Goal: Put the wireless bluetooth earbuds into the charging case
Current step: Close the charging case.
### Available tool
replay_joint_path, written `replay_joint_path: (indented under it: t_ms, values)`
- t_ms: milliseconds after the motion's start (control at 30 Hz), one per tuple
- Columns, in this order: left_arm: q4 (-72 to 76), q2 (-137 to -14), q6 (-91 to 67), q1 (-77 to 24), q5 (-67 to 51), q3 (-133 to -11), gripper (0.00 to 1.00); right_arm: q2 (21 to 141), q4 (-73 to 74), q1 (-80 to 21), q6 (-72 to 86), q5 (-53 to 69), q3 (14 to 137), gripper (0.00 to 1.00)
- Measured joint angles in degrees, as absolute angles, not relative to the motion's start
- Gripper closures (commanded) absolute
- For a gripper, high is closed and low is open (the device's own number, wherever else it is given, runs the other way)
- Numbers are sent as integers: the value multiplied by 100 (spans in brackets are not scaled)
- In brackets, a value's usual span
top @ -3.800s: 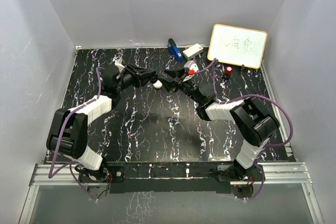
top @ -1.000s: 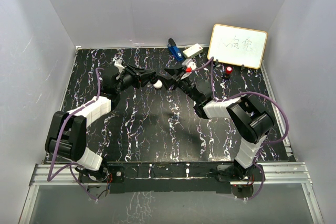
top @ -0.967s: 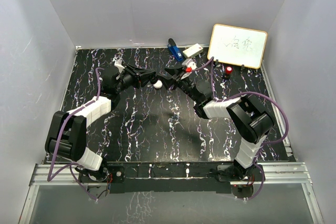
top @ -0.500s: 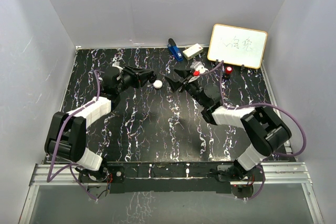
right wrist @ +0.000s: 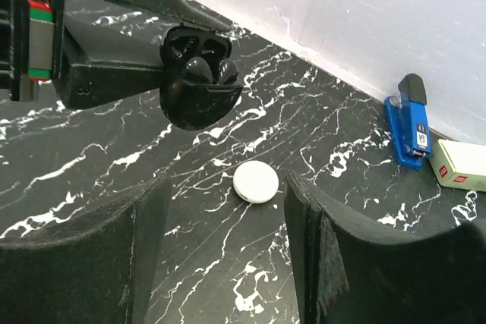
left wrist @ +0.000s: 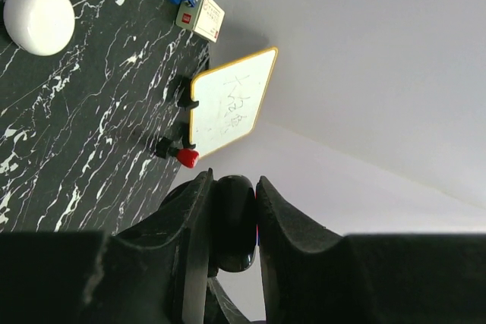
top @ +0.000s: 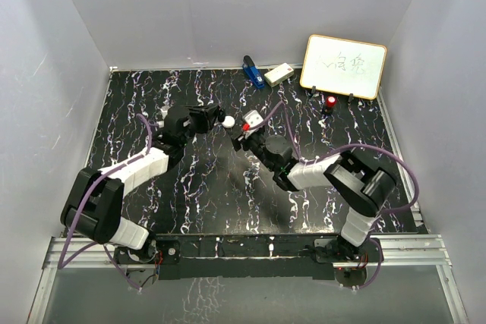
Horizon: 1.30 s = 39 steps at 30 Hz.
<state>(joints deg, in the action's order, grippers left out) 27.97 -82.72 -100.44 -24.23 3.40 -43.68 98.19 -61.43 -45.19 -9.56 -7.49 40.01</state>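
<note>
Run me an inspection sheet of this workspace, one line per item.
Surface: black white-veined table.
Job's things: black charging case open, two dark earbuds seated inside.
Clutter: white round puck on the table; blue stapler, cream box, whiteboard, red-capped knob at the back.
Grippers: left gripper shut on the charging case; right gripper open, holding nothing.
Cables: purple cables along both arms.
Surroundings: plain pale walls.

Marbled black table (top: 205, 195) carries white puck (top: 228, 121), stapler (top: 251, 70), box (top: 279, 74)
</note>
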Motion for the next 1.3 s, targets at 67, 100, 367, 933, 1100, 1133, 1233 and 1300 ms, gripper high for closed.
replay_joint_path:
  t_ms: [67, 100, 367, 933, 1100, 1133, 1233, 1300]
  values:
    - [2722, -8272, -10132, -2519, 554, -4370, 100, 9988, -6143, -4582, -1072, -875, 4066, 40]
    - [2670, -8272, -10186, -2574, 663, -4375, 100, 10057, -6154, -4609, -1120, -934, 4112, 40]
    - [2469, -8335, -10374, -2917, 1074, -4598, 100, 10436, -6263, -4716, -1354, -1245, 4515, 36]
    - [2276, -8477, -10440, -3159, 1317, -4727, 100, 10833, -6416, -4724, -1601, -2018, 4880, 31]
    - [2165, -8337, -10471, -3173, 1378, -4624, 100, 10853, -6466, -4753, -1678, -2200, 4886, 31]
    - [2152, -8285, -10486, -3170, 1406, -4580, 100, 10853, -6479, -4759, -1693, -2220, 4886, 31]
    - [2014, -8149, -10503, -3175, 1441, -4473, 100, 10853, -6519, -4742, -1756, -2318, 4886, 31]
    - [1964, -8110, -10530, -3175, 1463, -4438, 100, 10853, -6530, -4698, -1793, -2379, 4882, 31]
